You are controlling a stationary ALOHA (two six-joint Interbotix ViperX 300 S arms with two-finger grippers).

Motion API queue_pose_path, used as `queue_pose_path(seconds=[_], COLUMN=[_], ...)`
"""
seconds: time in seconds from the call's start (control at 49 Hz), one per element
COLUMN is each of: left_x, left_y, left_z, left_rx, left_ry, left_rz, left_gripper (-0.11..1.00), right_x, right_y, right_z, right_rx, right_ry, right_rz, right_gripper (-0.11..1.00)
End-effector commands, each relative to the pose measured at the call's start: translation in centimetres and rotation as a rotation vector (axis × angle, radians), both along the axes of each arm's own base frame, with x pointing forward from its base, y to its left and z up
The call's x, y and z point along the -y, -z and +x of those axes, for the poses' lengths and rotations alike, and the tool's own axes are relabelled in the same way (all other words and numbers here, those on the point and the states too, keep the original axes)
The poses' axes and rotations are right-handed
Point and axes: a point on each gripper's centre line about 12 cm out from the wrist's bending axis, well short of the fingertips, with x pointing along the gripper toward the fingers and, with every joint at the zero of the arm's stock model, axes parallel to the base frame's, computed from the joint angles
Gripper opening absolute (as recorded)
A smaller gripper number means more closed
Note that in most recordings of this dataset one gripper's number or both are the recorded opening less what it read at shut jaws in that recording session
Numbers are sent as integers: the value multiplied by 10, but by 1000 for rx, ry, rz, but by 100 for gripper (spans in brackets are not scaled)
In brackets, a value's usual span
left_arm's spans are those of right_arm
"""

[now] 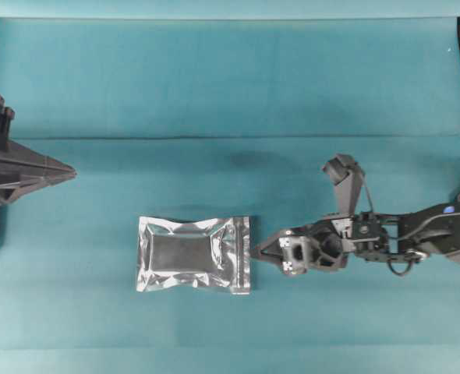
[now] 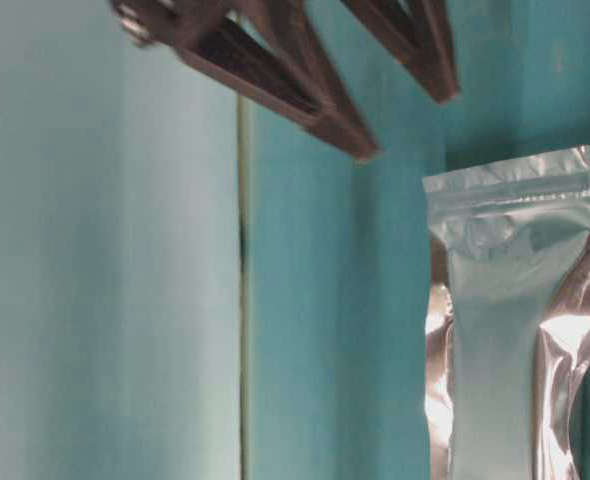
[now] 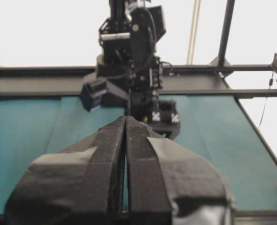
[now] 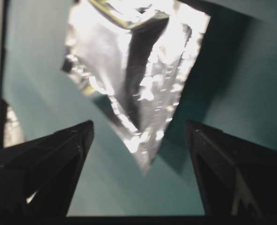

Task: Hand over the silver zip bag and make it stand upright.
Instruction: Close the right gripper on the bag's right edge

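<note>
- Silver zip bag (image 1: 192,255) lies flat on the teal table (image 1: 214,86), lower centre of the overhead view, its long axis running left to right and the zip strip (image 1: 241,255) along its right short edge.
- Right arm (image 1: 417,230) reaches in from the right edge of the overhead view; the right gripper (image 4: 138,136) sits just beside the zip end with its fingers spread wide apart and nothing between them. In the right wrist view a corner of the bag points into the gap, and contact is not evident.
- Left gripper (image 3: 125,140) is parked at the left edge of the overhead view, well apart from the bag, its padded fingers pressed together on nothing.
- Step in hand, by my assessment: the first pick-up by the right gripper. To do it well, the jaws should straddle the zip edge squarely rather than the corner, and close on the stiff strip rather than the slack foil. The grip should leave enough of the pouch free for the left gripper to take.
- Appearance: shiny, crinkled foil with bright glare on the seams and a darker grey centre panel (image 1: 185,254). It looks thin and apparently near empty, so standing it up may be unsteady.
</note>
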Motion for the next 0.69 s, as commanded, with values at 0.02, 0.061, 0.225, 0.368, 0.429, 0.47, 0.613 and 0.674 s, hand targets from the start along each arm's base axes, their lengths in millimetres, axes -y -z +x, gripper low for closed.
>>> queue_pose_path(seconds=[0.02,0.061,0.225,0.368,0.429,0.47,0.613,0.674], left_x=[0,1,0,0,0,0,0,0], left_y=[-10,-10,-7,-6,-6,-6,-3,-3], left_z=[2,2,2,2,1,1,1,1], left_rx=[23,22,-1,-17,-18,-18,-38,-40], left_ry=[0,2,0,0,1,-1,-1,1], left_rz=[4,4,5,5,5,5,6,6], left_gripper=[-1,-1,-1,-1,-1,-1,-1,-1], right_x=[0,1,1,2,3,4,6,6], right_y=[5,8,15,21,23,23,27,28], right_z=[6,7,14,23,26,29,38,43], right_rx=[8,6,12,8,7,7,7,10], right_ry=[26,34,50,61,65,68,77,80], right_rz=[12,12,8,6,6,6,6,6], right_gripper=[90,90,90,90,90,90,90,90])
